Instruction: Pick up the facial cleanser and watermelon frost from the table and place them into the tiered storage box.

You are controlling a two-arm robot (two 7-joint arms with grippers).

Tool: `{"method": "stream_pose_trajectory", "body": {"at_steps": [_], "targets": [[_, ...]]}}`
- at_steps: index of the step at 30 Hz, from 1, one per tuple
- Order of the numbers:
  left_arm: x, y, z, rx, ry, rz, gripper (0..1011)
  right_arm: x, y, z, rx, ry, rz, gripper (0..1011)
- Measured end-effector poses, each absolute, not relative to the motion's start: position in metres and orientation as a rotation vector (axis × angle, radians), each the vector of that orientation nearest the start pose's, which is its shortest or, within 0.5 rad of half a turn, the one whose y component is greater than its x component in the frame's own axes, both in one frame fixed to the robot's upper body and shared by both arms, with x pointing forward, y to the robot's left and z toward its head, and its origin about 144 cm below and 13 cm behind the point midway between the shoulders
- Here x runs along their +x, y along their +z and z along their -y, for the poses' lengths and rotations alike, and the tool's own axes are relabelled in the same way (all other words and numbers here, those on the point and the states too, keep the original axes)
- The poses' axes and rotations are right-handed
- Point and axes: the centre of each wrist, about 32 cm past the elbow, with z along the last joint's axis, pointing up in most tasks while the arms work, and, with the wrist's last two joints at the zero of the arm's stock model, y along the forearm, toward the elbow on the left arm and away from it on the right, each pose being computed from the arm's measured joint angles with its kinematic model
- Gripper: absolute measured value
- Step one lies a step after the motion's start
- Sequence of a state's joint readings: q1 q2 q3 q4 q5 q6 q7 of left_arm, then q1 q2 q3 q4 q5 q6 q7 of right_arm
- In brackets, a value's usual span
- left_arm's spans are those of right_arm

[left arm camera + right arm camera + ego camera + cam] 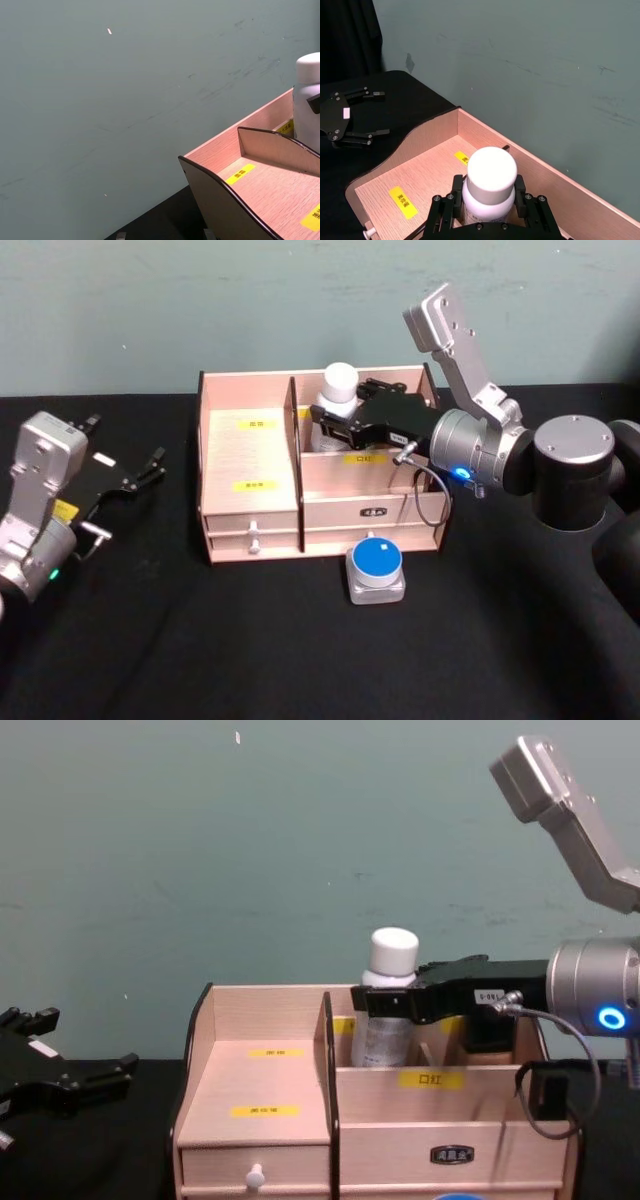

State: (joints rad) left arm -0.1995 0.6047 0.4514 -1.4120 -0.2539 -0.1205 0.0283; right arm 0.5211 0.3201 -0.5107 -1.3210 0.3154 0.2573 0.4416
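The right gripper (336, 420) is pinching the white-capped facial cleanser bottle (340, 386) upright between its fingers in the tiered storage box's (250, 455) rear compartment. Judging by this, it should be lowering straight and spreading only once the base is resting, while the left gripper (125, 490) is idling, spread, far aside.

Upright white facial cleanser (338, 390), white cap, in far middle compartment of pink tiered storage box (250, 455). Small blue-lidded watermelon frost (376, 568) on worktop (200, 640), just near the box front.
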Motion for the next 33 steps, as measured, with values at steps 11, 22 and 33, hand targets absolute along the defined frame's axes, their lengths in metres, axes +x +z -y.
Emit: {"method": "stream_pose_trajectory", "body": {"at_steps": [11,22,33], "targets": [[0.489,1.140,-0.310,0.304,1.248,0.285,1001,0.573,1.224,0.200,-0.256,-0.776,0.006,702],[0.489,1.140,-0.310,0.305,1.248,0.285,1001,0.572,1.224,0.202,-0.249,-0.780,0.004,985],[0.489,1.140,-0.310,0.304,1.248,0.285,1001,0.558,1.245,0.210,-0.199,-0.792,0.052,1000]]}}
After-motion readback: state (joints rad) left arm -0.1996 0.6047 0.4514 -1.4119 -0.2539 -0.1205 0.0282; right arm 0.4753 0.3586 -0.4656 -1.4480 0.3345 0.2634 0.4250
